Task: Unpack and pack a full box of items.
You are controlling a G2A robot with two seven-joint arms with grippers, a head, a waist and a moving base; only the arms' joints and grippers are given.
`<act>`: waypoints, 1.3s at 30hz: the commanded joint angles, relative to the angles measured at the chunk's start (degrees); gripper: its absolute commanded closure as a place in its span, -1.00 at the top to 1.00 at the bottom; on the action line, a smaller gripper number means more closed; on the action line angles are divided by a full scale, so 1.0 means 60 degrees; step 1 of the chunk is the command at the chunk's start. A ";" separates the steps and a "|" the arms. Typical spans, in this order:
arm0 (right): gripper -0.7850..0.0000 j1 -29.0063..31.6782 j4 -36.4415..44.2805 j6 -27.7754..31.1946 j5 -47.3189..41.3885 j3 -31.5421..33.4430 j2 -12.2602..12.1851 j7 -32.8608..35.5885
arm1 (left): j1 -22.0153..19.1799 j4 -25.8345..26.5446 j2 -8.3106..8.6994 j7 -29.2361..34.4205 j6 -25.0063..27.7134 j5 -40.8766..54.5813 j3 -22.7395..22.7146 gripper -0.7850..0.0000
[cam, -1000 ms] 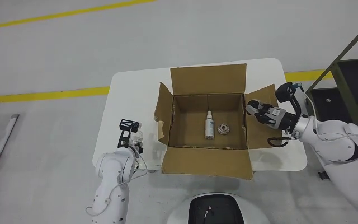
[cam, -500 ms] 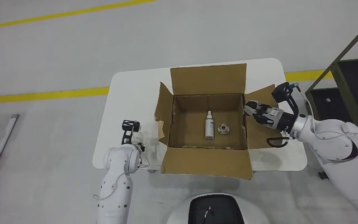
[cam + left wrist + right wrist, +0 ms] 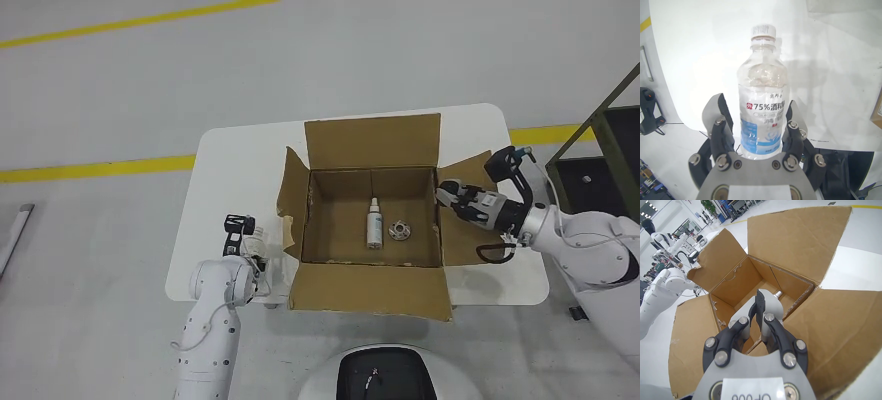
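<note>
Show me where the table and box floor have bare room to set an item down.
Widest: the table between its left edge and the left flap of the box, beyond the bottle. Also its far right corner, past the right flap. Inside the box, the floor left of the spray bottle. Crowded: the right flap under the right gripper, and around the round part.

arms [image 3: 207, 325] white, thin cables | L gripper [image 3: 756, 102], R gripper [image 3: 759, 294]: blk fingers [image 3: 726, 113], silver plate+screws, white label

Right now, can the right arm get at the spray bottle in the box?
Probably yes: the box is open, the right claw hangs at its right rim, and nothing covers the spray bottle. The shut claw must open first.
</note>
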State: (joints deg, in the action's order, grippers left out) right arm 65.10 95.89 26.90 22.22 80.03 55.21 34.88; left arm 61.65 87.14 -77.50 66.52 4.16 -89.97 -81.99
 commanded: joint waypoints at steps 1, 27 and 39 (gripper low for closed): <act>-0.91 -0.0020 -0.0016 0.0012 -0.0006 -0.0008 0.0001 0.0010 | 0.0019 0.0145 0.0001 0.0006 -0.0037 0.0143 -0.0041 1.00; -0.96 -0.0165 0.0017 0.0028 0.0121 -0.0227 0.0025 -0.0002 | -0.0243 0.6804 0.0156 -0.0243 0.1498 0.0621 0.0062 -0.75; -1.00 0.0051 0.0049 -0.0013 0.0186 -0.0090 0.0004 -0.0109 | -0.1666 0.5012 0.0025 -0.0577 0.2596 0.2029 0.2426 -1.00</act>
State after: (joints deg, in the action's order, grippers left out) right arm 65.20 96.19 26.87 23.37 79.30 55.26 34.28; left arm 51.77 119.14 -77.38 62.92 19.39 -76.42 -68.33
